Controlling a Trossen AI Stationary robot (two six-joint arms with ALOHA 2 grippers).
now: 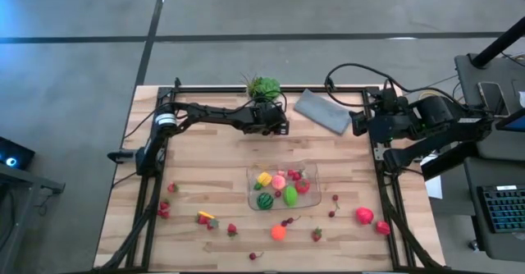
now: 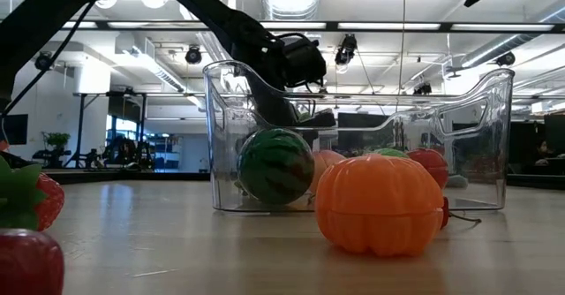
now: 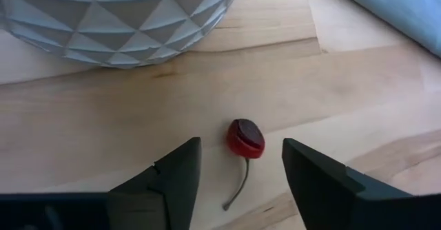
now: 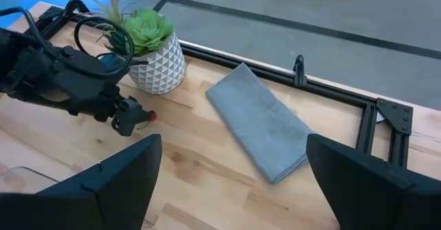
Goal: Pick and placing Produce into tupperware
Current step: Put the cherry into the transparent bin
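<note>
Left gripper [image 3: 238,178] is down at the far side of the worktop [image 1: 205,155] by the white pot [image 3: 117,20], fingers spread either side of a red cherry [image 3: 245,138], not gripping it. The tupperware [image 1: 283,186] sits mid-worktop, several produce pieces inside. Right gripper [image 4: 231,182] hovers at the far right, fingers wide apart.

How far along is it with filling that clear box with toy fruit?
Partly done. The tupperware already holds several pieces, including the striped melon. The open left gripper is straddling a cherry beside the potted plant. A dozen or so fruits, like the orange one, remain outside.
</note>
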